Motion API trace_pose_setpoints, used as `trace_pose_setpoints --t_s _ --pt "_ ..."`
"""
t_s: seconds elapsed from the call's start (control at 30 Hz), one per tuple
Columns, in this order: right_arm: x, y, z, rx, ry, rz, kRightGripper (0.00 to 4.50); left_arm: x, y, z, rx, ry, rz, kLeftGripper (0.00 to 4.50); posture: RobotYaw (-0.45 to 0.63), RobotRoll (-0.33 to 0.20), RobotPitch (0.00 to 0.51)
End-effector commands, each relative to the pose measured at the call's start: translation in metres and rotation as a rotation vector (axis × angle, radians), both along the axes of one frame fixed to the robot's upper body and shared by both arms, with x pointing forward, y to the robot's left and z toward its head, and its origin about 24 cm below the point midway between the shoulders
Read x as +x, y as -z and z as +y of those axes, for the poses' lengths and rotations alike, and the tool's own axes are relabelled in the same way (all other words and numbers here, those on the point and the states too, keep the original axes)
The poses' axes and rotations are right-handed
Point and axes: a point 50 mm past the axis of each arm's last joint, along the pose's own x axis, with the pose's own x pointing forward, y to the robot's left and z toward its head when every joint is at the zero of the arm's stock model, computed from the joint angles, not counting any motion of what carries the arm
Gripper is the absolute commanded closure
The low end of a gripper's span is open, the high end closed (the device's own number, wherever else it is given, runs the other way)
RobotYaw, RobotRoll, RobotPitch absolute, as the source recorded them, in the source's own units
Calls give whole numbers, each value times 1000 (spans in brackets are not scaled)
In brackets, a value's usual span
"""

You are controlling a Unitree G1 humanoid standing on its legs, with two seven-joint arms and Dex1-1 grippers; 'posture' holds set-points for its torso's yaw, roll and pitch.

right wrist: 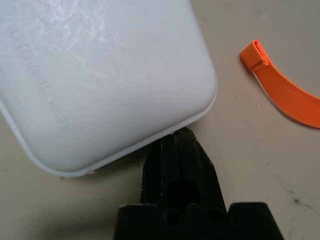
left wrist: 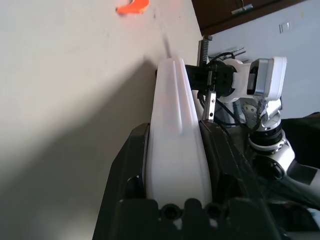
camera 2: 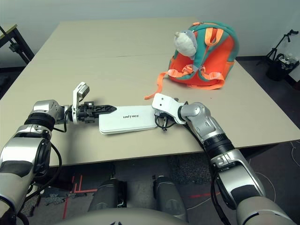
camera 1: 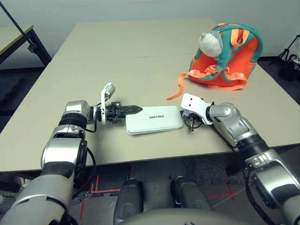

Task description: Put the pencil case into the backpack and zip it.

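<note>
White plastic sat nearest you: the pencil case point(camera 1: 154, 119) was held up off the table point(camera 1: 117, 51) at its left end, close to the front edge and between your two grippers, lettering up. Your left gripper point(camera 1: 127, 110) had its black fingers clamped on the case's left end, one on each face, as the left wrist view showed plainly. Your right gripper point(camera 1: 189, 123) was at the case's opposite corner, tip touching or just under the rim; from the right wrist view its fingers point(right wrist: 177, 172) looked pressed together rather than spread around anything. You seemed to be at the pick-up stage, so the sound way forward was to let the left grip carry the case and use the right tip only to steady or tip the far end, lifting level so the smooth shell would not slide out of the pinch. Just beyond the right gripper lay the loose end of an orange strap point(camera 1: 176, 89); you would have wanted to clear it on the way across. Farthest back and to your right, the backpack point(camera 1: 226, 56) stood with its plush animal point(camera 1: 211, 43) hanging in front; whether its zip was open could not be told.
</note>
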Motion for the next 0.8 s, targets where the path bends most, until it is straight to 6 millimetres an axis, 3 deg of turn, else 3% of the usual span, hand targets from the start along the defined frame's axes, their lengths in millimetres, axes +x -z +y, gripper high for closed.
trace_pose_setpoints --t_s 0.03,0.33,0.37,0.43,0.6,0.73,0.8 --pt "5 -1 -22 -14 94 -8 4500 14 -23 9 57 -68 -150 3038 -144 0 28" --pt "11 -7 -51 29 244 -45 4500 30 -66 14 15 -156 -424 3078 -134 0 28" --pt "11 -8 -53 39 265 -53 4318 32 -71 15 11 -170 -447 3079 -133 0 28" --pt "13 -12 -59 71 312 -74 3894 34 -80 15 2 -194 -487 3079 -132 0 29" --pt "20 -25 -68 173 442 -157 2051 37 -95 14 5 -233 -533 3079 -127 0 27" --pt "29 -48 -86 397 733 -278 390 35 -115 13 -18 -254 -619 3079 -125 0 26" --pt "31 -55 -91 483 829 -298 0 35 -121 15 -7 -271 -649 3079 -123 0 25"
